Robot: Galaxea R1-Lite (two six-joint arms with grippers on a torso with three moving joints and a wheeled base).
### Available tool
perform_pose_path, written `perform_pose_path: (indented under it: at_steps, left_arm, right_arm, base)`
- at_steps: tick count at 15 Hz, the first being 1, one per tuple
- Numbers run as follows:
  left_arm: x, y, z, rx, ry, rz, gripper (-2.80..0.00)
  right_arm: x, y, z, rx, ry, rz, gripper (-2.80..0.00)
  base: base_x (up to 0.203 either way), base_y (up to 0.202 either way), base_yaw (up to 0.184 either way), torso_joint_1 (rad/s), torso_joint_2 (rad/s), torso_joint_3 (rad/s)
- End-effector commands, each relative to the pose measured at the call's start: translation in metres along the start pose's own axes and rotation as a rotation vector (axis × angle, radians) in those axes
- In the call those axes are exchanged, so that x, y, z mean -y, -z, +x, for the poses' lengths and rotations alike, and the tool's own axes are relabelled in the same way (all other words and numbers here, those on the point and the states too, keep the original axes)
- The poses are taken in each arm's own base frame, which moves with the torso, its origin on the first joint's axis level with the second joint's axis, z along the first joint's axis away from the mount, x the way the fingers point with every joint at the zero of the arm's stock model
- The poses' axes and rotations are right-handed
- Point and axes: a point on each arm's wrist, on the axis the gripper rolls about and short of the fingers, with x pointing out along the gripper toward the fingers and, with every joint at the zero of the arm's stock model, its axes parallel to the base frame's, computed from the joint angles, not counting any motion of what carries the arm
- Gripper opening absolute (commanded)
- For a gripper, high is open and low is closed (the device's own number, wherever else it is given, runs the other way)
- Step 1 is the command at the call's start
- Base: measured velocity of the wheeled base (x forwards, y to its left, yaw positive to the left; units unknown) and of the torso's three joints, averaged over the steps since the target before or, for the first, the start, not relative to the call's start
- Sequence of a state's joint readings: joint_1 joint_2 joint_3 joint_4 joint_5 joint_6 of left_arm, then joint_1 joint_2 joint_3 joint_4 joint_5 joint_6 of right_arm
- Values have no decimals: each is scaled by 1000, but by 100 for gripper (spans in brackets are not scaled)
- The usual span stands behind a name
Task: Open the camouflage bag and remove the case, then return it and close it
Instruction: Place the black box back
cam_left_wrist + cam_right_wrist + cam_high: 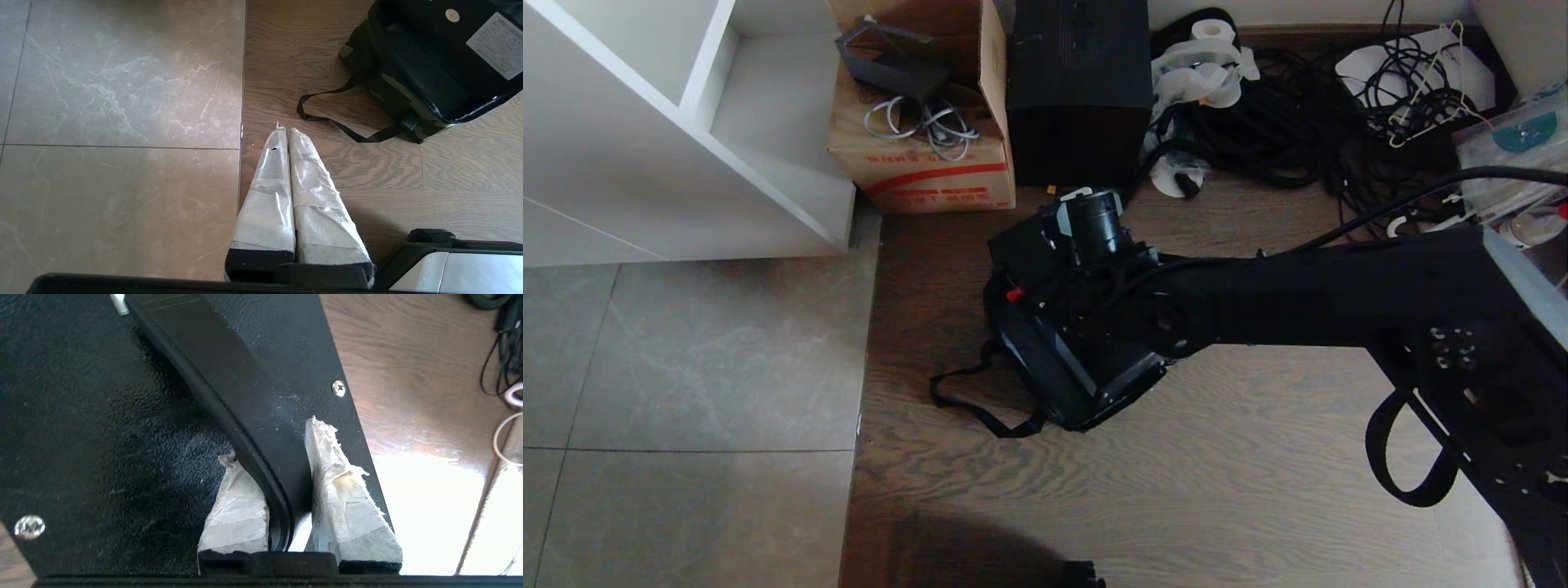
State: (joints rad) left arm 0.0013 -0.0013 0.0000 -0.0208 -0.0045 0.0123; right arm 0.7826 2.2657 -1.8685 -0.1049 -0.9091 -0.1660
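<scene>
The right gripper [271,467] has its jaws squeezed on the black handle [229,388] of the case [102,428], which only the right wrist view shows close up; in the head view the arm hides this grip. The case sits in the open camouflage bag [392,94] on the wooden floor [1176,490], and the left wrist view alone shows a white label [496,43] on it, too small to read. The left gripper [284,130] hangs over the floor near the bag's strap [327,118], its jaws pressed together and holding nothing.
</scene>
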Motion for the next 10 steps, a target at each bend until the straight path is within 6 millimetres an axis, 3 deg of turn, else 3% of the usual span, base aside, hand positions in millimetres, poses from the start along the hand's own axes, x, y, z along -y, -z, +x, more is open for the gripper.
perform_pose_path:
  at_steps: [1,10]
  left_arm:
    - [0,3,1,-8,0,0,-280]
    - [0,3,1,-8,0,-2,-280]
  right_arm:
    - [0,0,-3,-1,1,11,-280]
    - [-10,-2,-14,11,-30,21,-280]
  base:
    - [0,0,0,0,0,0]
    - [0,0,0,0,0,0]
